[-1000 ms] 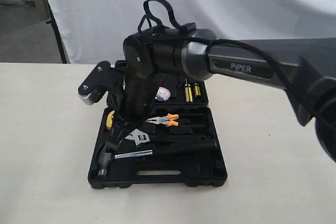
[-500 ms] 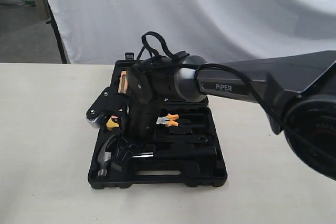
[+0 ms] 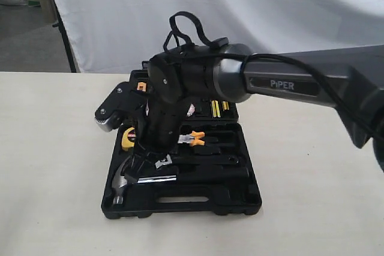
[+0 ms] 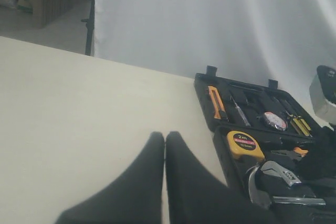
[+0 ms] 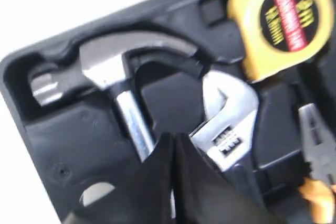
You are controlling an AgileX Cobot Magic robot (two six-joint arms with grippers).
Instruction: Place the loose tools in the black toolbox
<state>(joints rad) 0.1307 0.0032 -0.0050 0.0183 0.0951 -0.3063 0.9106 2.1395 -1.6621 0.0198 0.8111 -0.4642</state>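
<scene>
The black toolbox (image 3: pixel 240 199) lay open on the pale table (image 3: pixel 54 148). The claw hammer (image 5: pixel 110 61) sat in its own shaped hole in the near half of the box. The silver wrench (image 5: pixel 228 124) lay in the box just beside it, with its head close to the curved end of the hammer's head. The small tape roll (image 4: pixel 274 120) sat in the far half, near the yellow screwdrivers (image 4: pixel 300 125). The yellow tape measure (image 5: pixel 281 22) and the orange pliers (image 3: pixel 193 138) were in the box too.

The right gripper (image 5: pixel 170 145) hung low over the hammer's shiny neck and the wrench. Its two fingers were pressed together and held nothing.

The left gripper (image 4: pixel 165 137) was over the bare table, off to the side of the box. Its fingers were together too, with nothing between them.
</scene>
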